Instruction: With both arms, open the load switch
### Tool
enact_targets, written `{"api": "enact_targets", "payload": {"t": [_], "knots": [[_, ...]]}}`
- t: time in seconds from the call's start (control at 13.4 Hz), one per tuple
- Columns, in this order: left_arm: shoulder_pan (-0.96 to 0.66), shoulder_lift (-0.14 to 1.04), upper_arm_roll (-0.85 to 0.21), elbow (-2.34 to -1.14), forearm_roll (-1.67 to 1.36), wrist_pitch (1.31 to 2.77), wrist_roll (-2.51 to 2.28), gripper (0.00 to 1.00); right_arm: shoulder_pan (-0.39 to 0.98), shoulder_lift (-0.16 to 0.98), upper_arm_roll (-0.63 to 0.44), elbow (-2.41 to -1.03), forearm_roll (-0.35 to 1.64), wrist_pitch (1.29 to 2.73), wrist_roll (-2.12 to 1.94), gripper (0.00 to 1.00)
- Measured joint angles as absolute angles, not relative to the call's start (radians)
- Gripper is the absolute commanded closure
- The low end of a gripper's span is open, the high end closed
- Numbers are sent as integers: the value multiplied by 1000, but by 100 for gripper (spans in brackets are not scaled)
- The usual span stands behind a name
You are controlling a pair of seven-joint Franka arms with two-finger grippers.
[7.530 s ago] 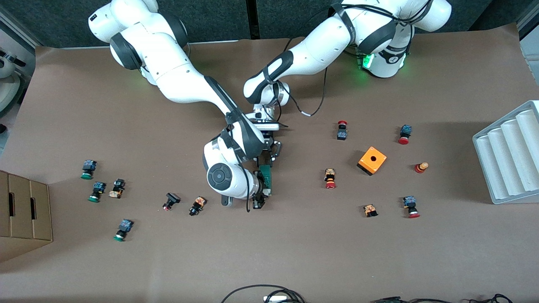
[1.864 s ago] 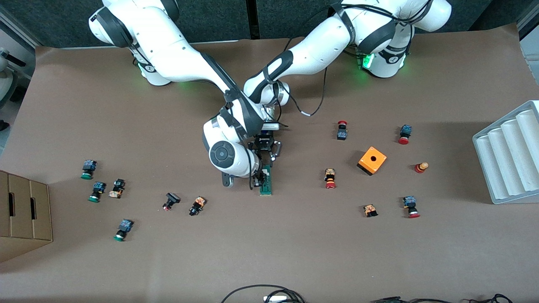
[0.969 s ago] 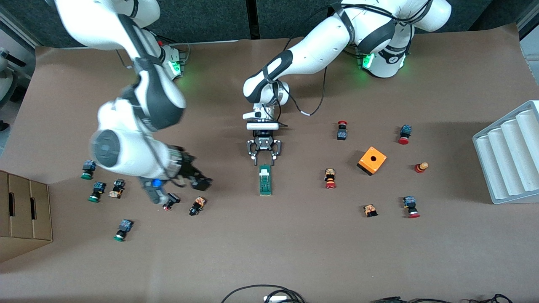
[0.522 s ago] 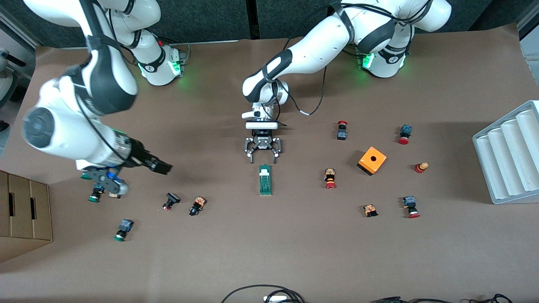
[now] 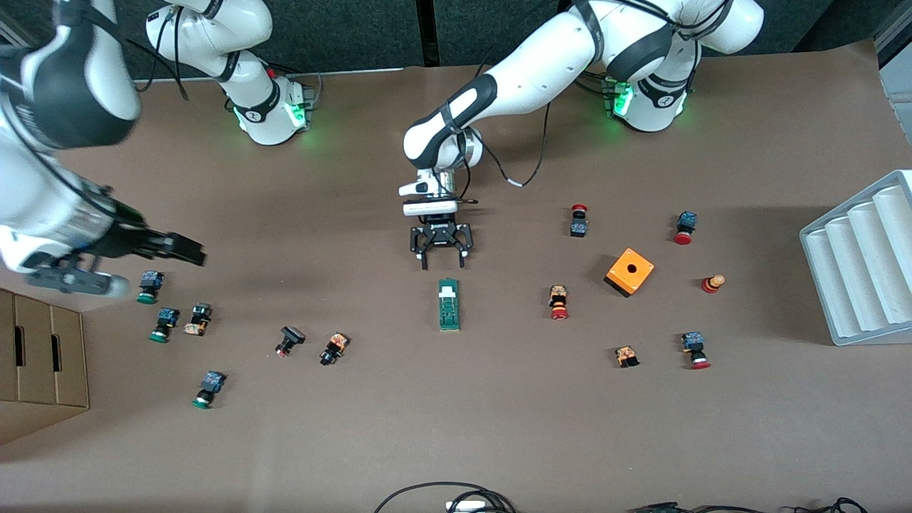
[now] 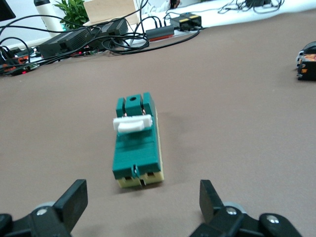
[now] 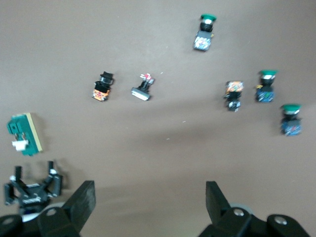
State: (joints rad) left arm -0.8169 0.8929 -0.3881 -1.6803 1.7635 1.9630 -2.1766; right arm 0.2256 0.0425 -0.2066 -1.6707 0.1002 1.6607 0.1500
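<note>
Brown tabletop, load switch (image 5: 449,304) lying free, left hand (image 5: 441,264) spread empty, right hand (image 5: 194,254) spread empty.

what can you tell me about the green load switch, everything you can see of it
The load switch is a slim dark-green block, plastic by its look, on a cream base. A small white lever crosses its top near one end, where two metal contacts show. It lies flat on the brown table, lengthwise toward the camera, white end toward the arms. Nothing touches it: the open left gripper hangs just short of its white end, and the nearest push buttons lie well apart.
</note>
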Motion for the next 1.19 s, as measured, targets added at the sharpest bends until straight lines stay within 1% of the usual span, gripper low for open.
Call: {"api": "enact_targets", "payload": {"t": [0.22, 0.52, 0.97, 1.19], "knots": [[-810, 857, -388, -1679, 1667, 2002, -2027, 0, 198, -7, -260, -1673, 81, 1636, -10, 0], [-781, 780, -388, -1675, 1460, 2067, -1709, 0, 197, -13, -253, -1675, 56, 1634, -40, 0], [-756, 668, -388, -1666, 1171, 2078, -1268, 0, 201, -11, -251, -1672, 40, 1634, -42, 0], [-723, 586, -385, -1663, 1005, 2073, -1021, 0, 201, -11, -250, -1669, 40, 1634, -48, 0]]}}
